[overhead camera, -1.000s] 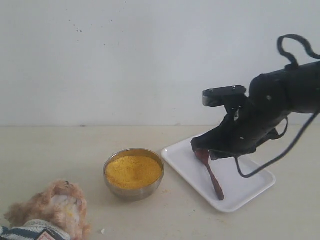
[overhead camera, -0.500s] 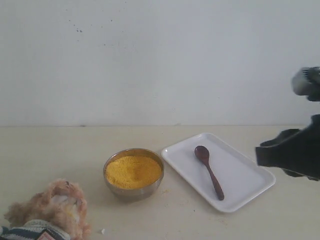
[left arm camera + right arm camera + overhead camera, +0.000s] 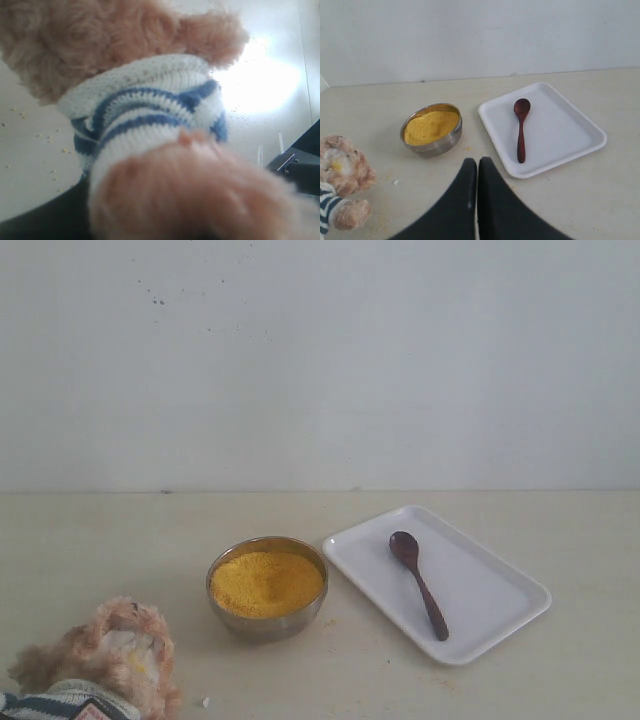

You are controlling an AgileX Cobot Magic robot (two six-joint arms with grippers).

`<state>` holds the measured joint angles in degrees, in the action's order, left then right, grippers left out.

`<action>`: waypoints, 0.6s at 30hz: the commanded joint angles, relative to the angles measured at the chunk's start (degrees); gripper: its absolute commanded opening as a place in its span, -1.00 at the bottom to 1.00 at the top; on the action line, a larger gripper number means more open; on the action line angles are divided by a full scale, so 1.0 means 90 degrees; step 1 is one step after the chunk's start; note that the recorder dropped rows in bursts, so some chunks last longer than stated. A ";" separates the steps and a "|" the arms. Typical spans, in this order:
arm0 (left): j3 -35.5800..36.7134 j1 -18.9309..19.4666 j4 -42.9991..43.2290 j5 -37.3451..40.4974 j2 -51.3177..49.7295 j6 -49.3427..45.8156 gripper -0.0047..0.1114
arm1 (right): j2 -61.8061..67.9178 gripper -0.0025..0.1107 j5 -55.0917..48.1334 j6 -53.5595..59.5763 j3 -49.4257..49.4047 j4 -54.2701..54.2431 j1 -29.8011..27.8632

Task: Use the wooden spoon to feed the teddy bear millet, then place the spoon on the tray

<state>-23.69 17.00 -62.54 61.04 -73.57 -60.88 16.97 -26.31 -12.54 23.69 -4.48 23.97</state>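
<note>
The wooden spoon lies loose on the white tray, bowl end toward the back. Left of the tray stands the steel bowl, heaped with yellow millet. The teddy bear is at the front left corner, its striped shirt cut off by the frame edge. In the left wrist view the teddy bear fills the picture. My left gripper is closed on the plush, its fingers hidden under fur. My right gripper is shut and empty, hovering in front of bowl and tray.
A pale wall rises behind the beige table. Stray millet grains lie on the table beside the bear. A dark metal part shows at the edge of the left wrist view.
The right arm has pulled away from the tray and out of the exterior view to the right, leaving the spoon lying there. Its jaws have closed. The bear has not moved.
</note>
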 commanded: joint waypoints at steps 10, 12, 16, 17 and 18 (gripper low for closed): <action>0.0012 0.0005 -0.0116 0.0147 -0.0006 -0.0028 -0.85 | -0.0717 -0.96 -0.0386 0.0138 -0.0041 0.0136 -0.0001; 0.0012 0.0005 -0.0116 0.0147 -0.0006 -0.0028 -0.85 | -0.0717 -0.96 -0.0386 0.0343 -0.0041 0.0334 -0.0001; 0.0012 0.0005 -0.0116 0.0132 -0.0006 -0.0028 -0.85 | -0.0717 -0.96 -0.0093 0.0344 -0.0310 0.0794 -0.0001; 0.0012 0.0005 -0.0116 0.0132 -0.0006 -0.0028 -0.85 | -0.0744 -0.96 0.0175 0.0344 -0.0481 0.0819 -0.0001; 0.0012 0.0005 -0.0116 0.0132 -0.0006 -0.0028 -0.85 | -0.0864 -0.96 0.0776 0.0344 -0.0820 0.0819 -0.0001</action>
<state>-23.69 17.00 -62.54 61.04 -73.57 -60.88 10.48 -25.64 -10.04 19.61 1.72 23.97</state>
